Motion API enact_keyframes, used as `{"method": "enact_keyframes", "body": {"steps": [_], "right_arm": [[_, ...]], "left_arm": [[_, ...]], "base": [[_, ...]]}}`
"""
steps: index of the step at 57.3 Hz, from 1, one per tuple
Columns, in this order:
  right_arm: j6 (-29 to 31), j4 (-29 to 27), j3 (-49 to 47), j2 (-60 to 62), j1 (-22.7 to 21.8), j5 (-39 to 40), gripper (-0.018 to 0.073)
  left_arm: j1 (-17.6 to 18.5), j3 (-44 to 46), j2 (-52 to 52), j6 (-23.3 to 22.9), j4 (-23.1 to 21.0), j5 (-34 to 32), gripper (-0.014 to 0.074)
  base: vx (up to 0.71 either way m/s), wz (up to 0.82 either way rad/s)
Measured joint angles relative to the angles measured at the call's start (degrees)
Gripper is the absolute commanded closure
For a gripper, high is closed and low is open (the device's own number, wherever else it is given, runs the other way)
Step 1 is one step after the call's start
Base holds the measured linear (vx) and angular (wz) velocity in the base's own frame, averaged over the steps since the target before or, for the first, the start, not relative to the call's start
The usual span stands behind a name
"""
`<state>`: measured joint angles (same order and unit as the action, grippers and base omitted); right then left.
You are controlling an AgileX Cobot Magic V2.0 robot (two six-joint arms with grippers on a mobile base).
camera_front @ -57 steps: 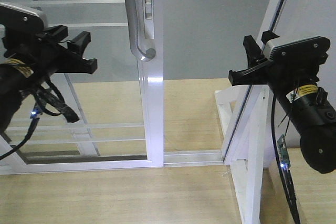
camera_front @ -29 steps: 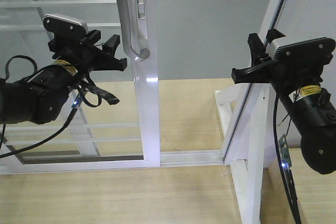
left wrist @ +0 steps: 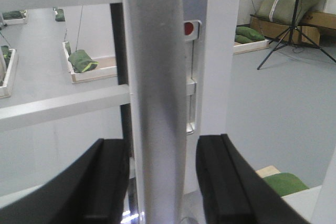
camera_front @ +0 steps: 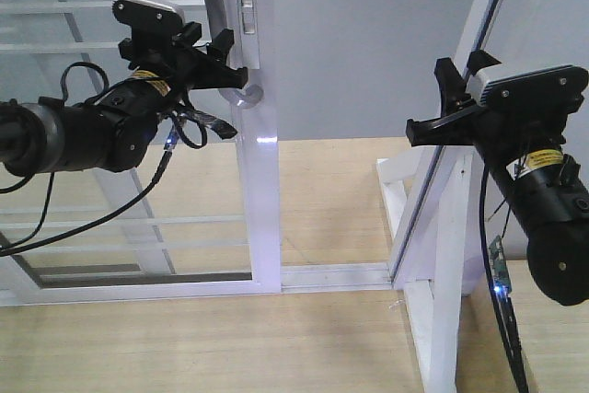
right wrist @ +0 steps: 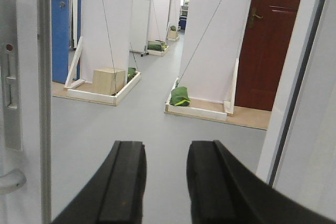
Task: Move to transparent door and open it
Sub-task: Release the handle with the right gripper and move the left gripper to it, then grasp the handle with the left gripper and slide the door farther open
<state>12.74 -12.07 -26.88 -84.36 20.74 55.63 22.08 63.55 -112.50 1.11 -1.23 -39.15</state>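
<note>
Front view: one transparent door [camera_front: 260,190] is seen left of centre, its single handle [camera_front: 248,94] met by the left gripper [camera_front: 237,55], the right gripper [camera_front: 426,98] well apart. Left wrist: the handle is straddled by two spread fingers [left wrist: 107,182], unclamped. Right wrist: two fingers [right wrist: 123,182] are parted, empty.

left gripper [camera_front: 232,57] and right gripper [camera_front: 428,98], jaws apart

The transparent door [camera_front: 260,181] has a glossy white frame and white bars. Its handle [left wrist: 155,103] is silver-grey. The floor [camera_front: 184,347] is pale wood.
</note>
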Motion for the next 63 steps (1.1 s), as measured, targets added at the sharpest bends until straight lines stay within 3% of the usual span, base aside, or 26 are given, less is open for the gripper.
{"method": "enact_keyframes", "body": {"steps": [17,25,44,56,63], "right_arm": [[0.00,-0.11,0.04,0.00,0.00,0.00,0.0264],[0.00,-0.11,0.04,0.00,0.00,0.00,0.0264],[1.62,-0.17,0.04,0.00,0.00,0.09,0.0264],[1.76,-2.03,0.11,0.00,0.00,0.14,0.0264],[1.94,-2.68,0.11,0.00,0.00,0.14,0.0264]], "left_arm": [[0.15,6.48,-5.00,0.06,0.00,1.44,0.0162],[0.15,7.15,-5.47,2.23,-0.33,1.92,0.0163],[0.80,7.17,-4.41,9.97,-11.22,5.35,0.0167],[0.04,7.17,-2.17,16.11,-13.49,10.29,0.0205],[-0.90,7.17,-1.25,17.43,-14.10,12.65,0.0224]], "base": [[0.00,0.00],[0.00,0.00],[0.00,0.00],[0.00,0.00],[0.00,0.00]]}}
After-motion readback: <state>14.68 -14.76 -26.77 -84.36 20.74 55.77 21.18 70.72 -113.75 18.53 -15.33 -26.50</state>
